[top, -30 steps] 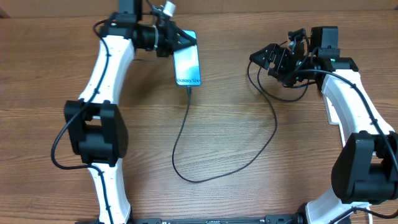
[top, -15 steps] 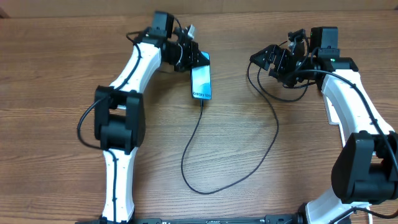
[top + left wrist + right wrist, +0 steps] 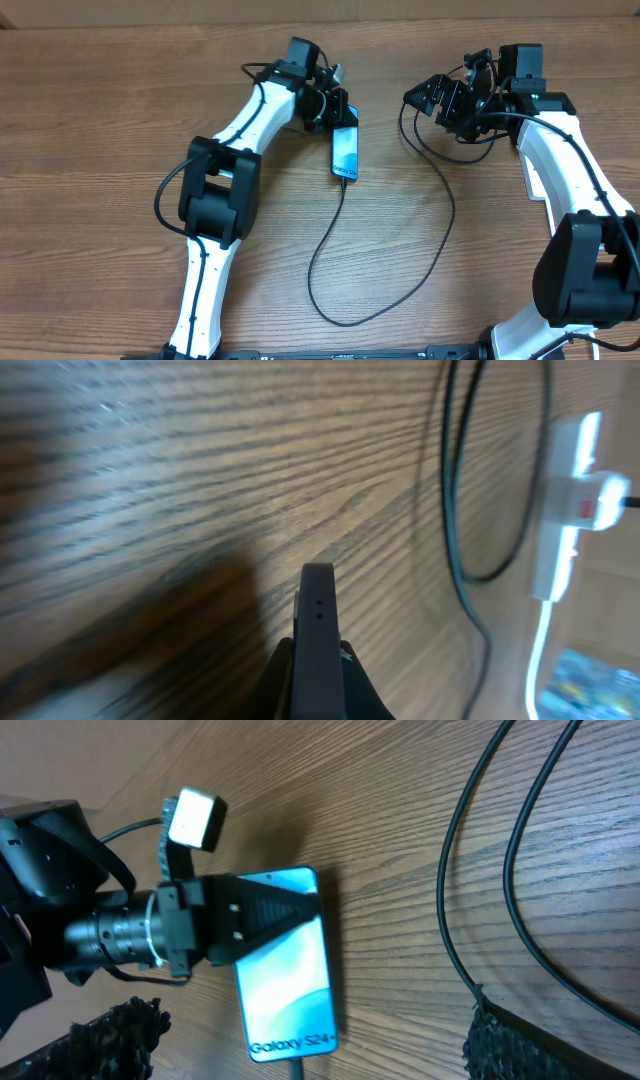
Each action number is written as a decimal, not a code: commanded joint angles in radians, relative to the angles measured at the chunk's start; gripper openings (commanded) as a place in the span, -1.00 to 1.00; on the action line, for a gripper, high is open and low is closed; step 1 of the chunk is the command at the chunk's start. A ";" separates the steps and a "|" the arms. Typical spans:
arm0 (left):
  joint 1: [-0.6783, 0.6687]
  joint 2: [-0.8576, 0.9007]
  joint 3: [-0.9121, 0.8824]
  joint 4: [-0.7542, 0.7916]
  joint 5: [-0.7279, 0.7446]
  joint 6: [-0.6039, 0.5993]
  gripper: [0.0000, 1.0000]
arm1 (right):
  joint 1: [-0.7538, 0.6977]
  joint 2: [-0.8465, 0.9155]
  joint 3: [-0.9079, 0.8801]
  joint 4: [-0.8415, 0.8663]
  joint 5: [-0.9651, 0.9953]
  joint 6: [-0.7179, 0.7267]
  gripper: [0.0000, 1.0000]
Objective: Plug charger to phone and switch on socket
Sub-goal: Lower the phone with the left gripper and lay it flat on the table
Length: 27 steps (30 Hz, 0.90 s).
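The phone (image 3: 345,150) has a light blue "Galaxy S24" screen and is held just over the wooden table, far middle. My left gripper (image 3: 333,112) is shut on its far end. In the left wrist view the phone (image 3: 318,600) shows edge-on between the fingers (image 3: 318,665). The black charger cable (image 3: 330,250) runs from the phone's near end, loops forward, then rises right towards my right gripper (image 3: 432,95). The right gripper is open, its fingers (image 3: 310,1030) wide apart to the right of the phone (image 3: 285,970), with the cable (image 3: 500,870) beside the right finger. The white socket (image 3: 585,500) shows in the left wrist and overhead views.
A thick white cord (image 3: 545,650) hangs from the socket at the right edge of the left wrist view. The charger's cable loops (image 3: 445,150) lie on the table below the right gripper. The wooden table (image 3: 100,120) stretches left and forward.
My left arm has carried the phone to the right and a little nearer, dragging the cable loop with it. The right arm has not moved.
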 commanded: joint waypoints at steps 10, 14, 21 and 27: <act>-0.011 -0.005 0.014 0.014 -0.132 -0.100 -0.91 | 0.003 -0.016 0.011 -0.019 0.014 -0.012 1.00; -0.011 -0.005 0.014 0.014 -0.132 -0.100 -0.91 | 0.003 -0.016 0.010 -0.019 0.014 -0.012 1.00; -0.011 -0.005 0.014 0.014 -0.132 -0.108 -0.91 | 0.003 -0.016 0.010 -0.019 0.014 -0.013 1.00; -0.011 -0.005 0.014 0.010 -0.131 -0.119 -0.91 | 0.003 -0.016 0.010 -0.019 0.014 -0.020 1.00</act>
